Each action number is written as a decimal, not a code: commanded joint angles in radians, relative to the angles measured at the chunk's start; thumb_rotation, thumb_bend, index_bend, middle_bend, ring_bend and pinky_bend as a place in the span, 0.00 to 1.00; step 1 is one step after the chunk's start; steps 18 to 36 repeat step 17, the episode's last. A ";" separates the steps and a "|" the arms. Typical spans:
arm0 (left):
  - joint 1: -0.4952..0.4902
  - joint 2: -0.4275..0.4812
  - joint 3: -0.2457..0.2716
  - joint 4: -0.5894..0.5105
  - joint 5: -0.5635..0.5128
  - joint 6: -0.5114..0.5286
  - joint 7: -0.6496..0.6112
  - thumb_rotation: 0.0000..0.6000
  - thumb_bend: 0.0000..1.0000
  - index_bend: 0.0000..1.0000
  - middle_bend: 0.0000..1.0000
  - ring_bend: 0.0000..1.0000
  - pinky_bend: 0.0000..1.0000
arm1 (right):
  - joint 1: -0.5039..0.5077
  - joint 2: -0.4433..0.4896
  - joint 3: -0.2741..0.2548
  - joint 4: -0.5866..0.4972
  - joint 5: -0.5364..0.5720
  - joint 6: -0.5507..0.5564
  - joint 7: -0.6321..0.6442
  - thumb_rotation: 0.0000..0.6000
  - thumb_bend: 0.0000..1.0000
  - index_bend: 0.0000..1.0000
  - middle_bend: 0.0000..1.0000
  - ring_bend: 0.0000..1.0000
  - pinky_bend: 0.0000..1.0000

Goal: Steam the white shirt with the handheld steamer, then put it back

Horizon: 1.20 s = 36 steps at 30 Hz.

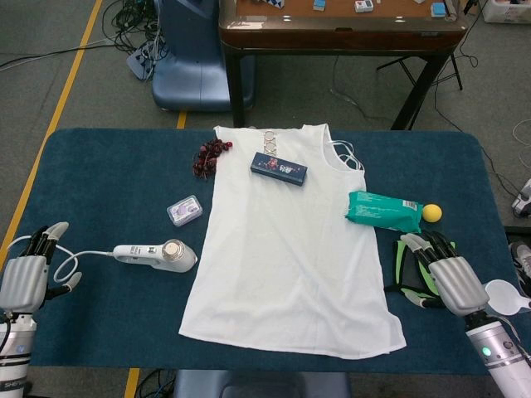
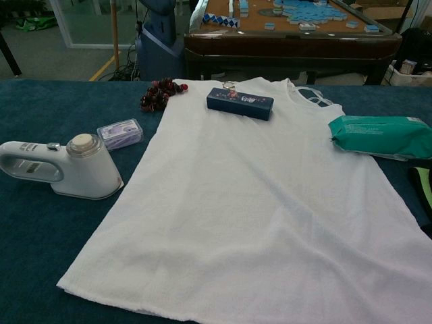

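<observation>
Lying flat across the middle of the dark blue surface (image 1: 108,166), the white shirt (image 1: 286,249) runs lengthwise from its collar at the far edge to its hem near the front edge, with bare cloth-covered room on both flanks. The handheld steamer (image 1: 158,254) rests upright on its base just beside the shirt's left edge (not touching it in the head view), its long axis crosswise to the shirt, head toward the fabric and handle pointing out to the left, cord trailing toward the left hand (image 1: 23,278). That hand hangs at the near-left corner, well apart from the steamer, fingers spread and holding nothing. The right hand (image 1: 448,278) hovers over a green cloth (image 1: 406,269) near the right edge, fingers likewise apart and empty. A dark blue box (image 1: 279,168) sits on the shirt's collar end; a teal packet (image 1: 383,211), a yellow ball (image 1: 431,213), a small clear case (image 1: 184,211) and dark red beads (image 1: 210,156) lie around it. Beyond stand a wooden table (image 1: 340,33) and grey floor.
</observation>
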<state>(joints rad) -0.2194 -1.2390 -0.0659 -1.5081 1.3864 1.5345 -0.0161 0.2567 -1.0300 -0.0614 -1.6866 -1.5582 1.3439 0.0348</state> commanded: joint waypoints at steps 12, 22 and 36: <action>0.111 -0.019 0.059 -0.057 0.097 0.111 0.146 1.00 0.17 0.13 0.13 0.09 0.30 | -0.110 0.007 -0.011 -0.025 -0.007 0.108 -0.093 1.00 0.16 0.00 0.13 0.00 0.00; 0.110 -0.019 0.056 -0.078 0.090 0.080 0.185 1.00 0.17 0.13 0.13 0.09 0.29 | -0.124 0.011 -0.009 -0.036 -0.020 0.117 -0.106 1.00 0.16 0.00 0.13 0.00 0.00; 0.110 -0.019 0.056 -0.078 0.090 0.080 0.185 1.00 0.17 0.13 0.13 0.09 0.29 | -0.124 0.011 -0.009 -0.036 -0.020 0.117 -0.106 1.00 0.16 0.00 0.13 0.00 0.00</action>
